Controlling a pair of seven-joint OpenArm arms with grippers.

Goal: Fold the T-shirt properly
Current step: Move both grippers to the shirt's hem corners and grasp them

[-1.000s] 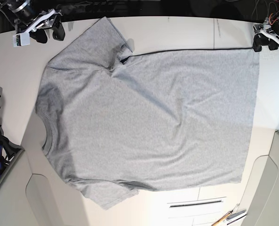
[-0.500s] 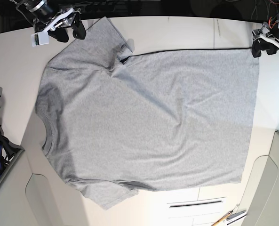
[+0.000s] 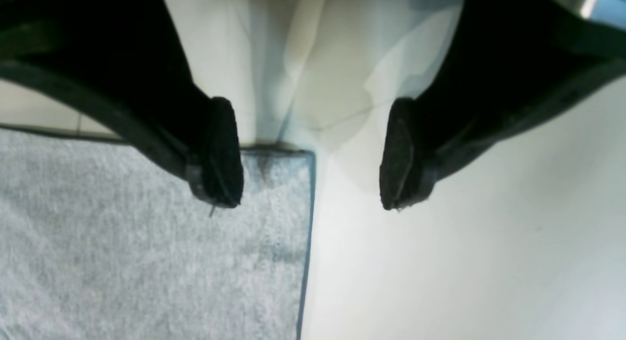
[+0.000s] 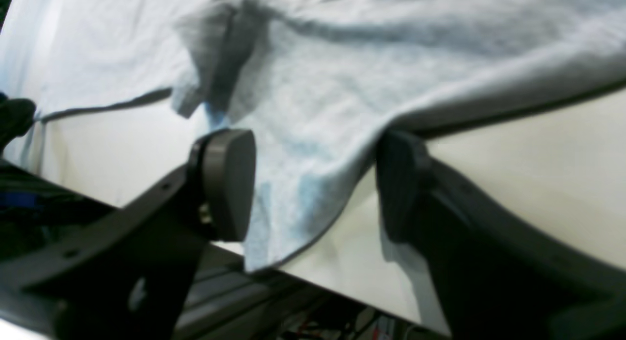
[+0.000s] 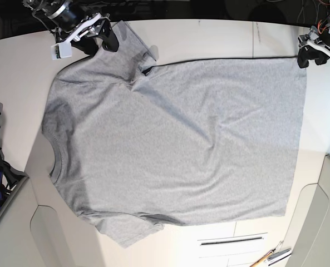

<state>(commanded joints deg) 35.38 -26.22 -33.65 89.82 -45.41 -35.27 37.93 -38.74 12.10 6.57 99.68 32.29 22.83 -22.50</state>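
Base view: T-shirt (image 5: 181,144) spread over the white table (image 5: 20,67), plain side up, one sleeve angled outward at the upper left. Right gripper (image 5: 101,47) over that sleeve; left gripper (image 5: 315,55) at the shirt's upper-right corner.

Left wrist view: fingertips apart, one above the shirt fabric near its corner, the other beyond the edge, over bare table.

Right wrist view: fingertips apart, sleeve fabric visible between them; contact with the cloth cannot be determined. Sleeve end narrow, its edge curved.
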